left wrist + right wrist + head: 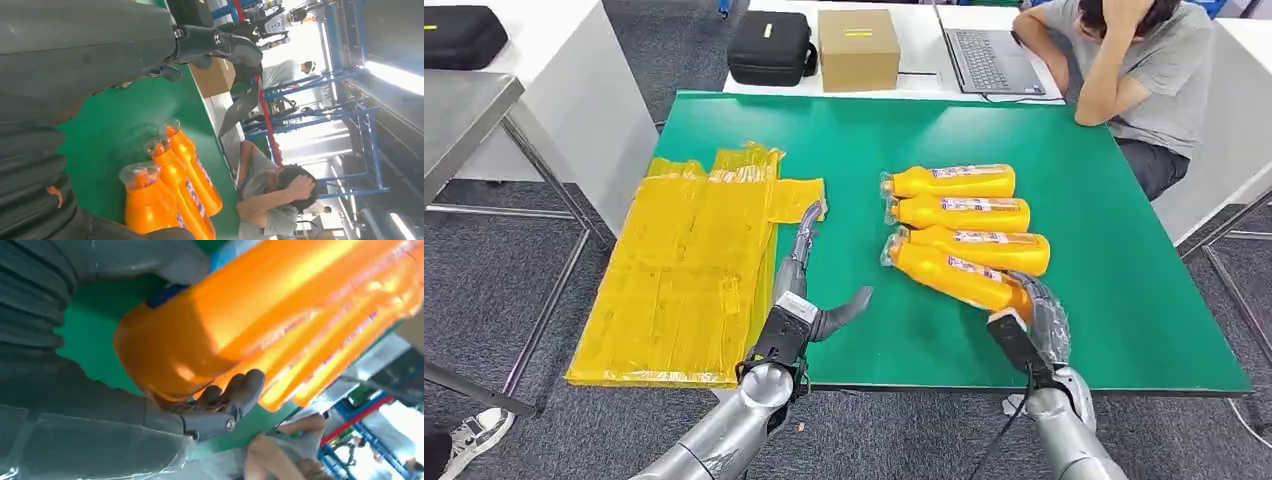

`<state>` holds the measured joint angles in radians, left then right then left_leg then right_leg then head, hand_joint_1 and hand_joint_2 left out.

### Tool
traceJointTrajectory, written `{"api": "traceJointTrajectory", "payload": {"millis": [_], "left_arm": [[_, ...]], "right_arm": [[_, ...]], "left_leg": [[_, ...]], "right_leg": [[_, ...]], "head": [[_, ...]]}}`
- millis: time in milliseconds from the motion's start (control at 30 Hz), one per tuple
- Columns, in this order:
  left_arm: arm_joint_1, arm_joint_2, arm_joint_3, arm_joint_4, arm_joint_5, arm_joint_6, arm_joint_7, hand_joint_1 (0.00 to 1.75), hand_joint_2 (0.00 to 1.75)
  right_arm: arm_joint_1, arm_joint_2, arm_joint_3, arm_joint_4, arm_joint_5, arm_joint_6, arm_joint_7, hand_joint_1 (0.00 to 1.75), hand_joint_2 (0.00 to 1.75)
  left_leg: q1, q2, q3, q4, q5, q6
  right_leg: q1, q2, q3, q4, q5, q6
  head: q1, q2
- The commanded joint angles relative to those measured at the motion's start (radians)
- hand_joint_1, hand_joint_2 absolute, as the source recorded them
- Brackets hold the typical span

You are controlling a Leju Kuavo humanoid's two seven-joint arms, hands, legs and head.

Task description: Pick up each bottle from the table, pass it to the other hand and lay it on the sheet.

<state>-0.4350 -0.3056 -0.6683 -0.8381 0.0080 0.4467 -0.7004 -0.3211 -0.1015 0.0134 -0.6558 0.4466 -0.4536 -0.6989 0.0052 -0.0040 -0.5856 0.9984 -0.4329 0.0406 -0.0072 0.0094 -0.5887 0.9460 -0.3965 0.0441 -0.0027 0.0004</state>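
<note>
Right wrist view: right hand (220,405) grips bottle (210,335) base.

You won't find any text you can actually read here. The four orange bottles (964,225) at about 1 o'clock from the table's centre each carry a pale label with red and blue print, but the lettering is too small and blurred to make out. The cardboard box (858,48) at 12 o'clock bears a yellow strip with no legible writing.
</note>
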Motion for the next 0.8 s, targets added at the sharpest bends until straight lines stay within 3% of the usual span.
{"api": "traceJointTrajectory", "payload": {"millis": [33, 467, 500, 533, 633, 667, 700, 800], "left_arm": [[-0.028, 0.025, -0.003, 0.018, 0.007, 0.001, 0.002, 0.00, 1.75], [-0.025, 0.032, -0.010, 0.002, 0.019, 0.003, 0.002, 0.00, 1.75], [-0.025, 0.033, -0.011, 0.000, 0.020, 0.005, 0.002, 0.00, 1.75], [-0.026, 0.034, -0.012, -0.001, 0.020, 0.002, 0.002, 0.00, 1.75], [-0.026, 0.034, -0.012, -0.001, 0.020, 0.002, 0.002, 0.00, 1.75], [-0.025, 0.036, -0.011, -0.004, 0.020, 0.002, 0.002, 0.00, 1.75], [-0.025, 0.036, -0.011, -0.004, 0.020, 0.002, 0.002, 0.00, 1.75], [-0.023, 0.042, -0.012, -0.010, 0.019, 0.001, 0.002, 0.00, 1.75]], "right_arm": [[0.025, -0.039, 0.184, -0.089, -0.118, -0.061, 0.001, 1.75, 1.75], [0.023, -0.069, 0.288, -0.077, -0.194, -0.100, 0.001, 1.75, 1.75], [0.000, -0.068, 0.300, -0.011, -0.172, -0.095, 0.001, 1.54, 1.75], [-0.017, -0.072, 0.316, 0.033, -0.136, -0.108, 0.001, 0.98, 1.75], [-0.017, -0.072, 0.316, 0.033, -0.136, -0.108, 0.001, 0.98, 1.75], [-0.027, -0.070, 0.320, 0.061, -0.122, -0.103, 0.001, 0.44, 1.75], [-0.027, -0.070, 0.320, 0.061, -0.122, -0.103, 0.001, 0.00, 1.75], [-0.056, -0.066, 0.330, 0.118, -0.072, -0.083, 0.004, 0.00, 1.75]], "left_leg": [[-0.002, 0.003, 0.003, 0.000, -0.002, -0.002], [-0.001, 0.001, -0.002, 0.000, -0.001, -0.001], [-0.002, 0.002, -0.001, 0.000, -0.001, -0.002], [-0.001, 0.002, -0.002, -0.001, -0.001, -0.001], [-0.001, 0.002, -0.002, -0.001, -0.001, -0.001], [0.000, 0.001, -0.003, -0.001, 0.000, -0.001], [-0.001, 0.002, -0.001, 0.000, -0.001, -0.001], [-0.001, 0.002, -0.001, -0.001, -0.001, -0.001]], "right_leg": [[-0.002, 0.001, 0.001, 0.003, -0.003, -0.002], [-0.001, 0.000, -0.003, 0.001, -0.001, -0.001], [-0.001, 0.001, -0.002, 0.001, -0.002, -0.001], [-0.001, 0.001, -0.002, 0.000, -0.001, -0.001], [-0.001, 0.001, -0.002, 0.000, -0.001, -0.001], [0.000, 0.000, -0.003, 0.000, -0.001, -0.001], [-0.001, 0.000, -0.002, 0.001, -0.002, -0.001], [-0.001, 0.001, -0.002, 0.000, -0.001, -0.001]], "head": [[0.000, 0.000], [0.000, 0.000], [0.000, 0.000], [0.000, 0.000], [0.000, 0.000], [0.000, 0.000], [0.000, 0.000], [0.000, 0.000]]}}
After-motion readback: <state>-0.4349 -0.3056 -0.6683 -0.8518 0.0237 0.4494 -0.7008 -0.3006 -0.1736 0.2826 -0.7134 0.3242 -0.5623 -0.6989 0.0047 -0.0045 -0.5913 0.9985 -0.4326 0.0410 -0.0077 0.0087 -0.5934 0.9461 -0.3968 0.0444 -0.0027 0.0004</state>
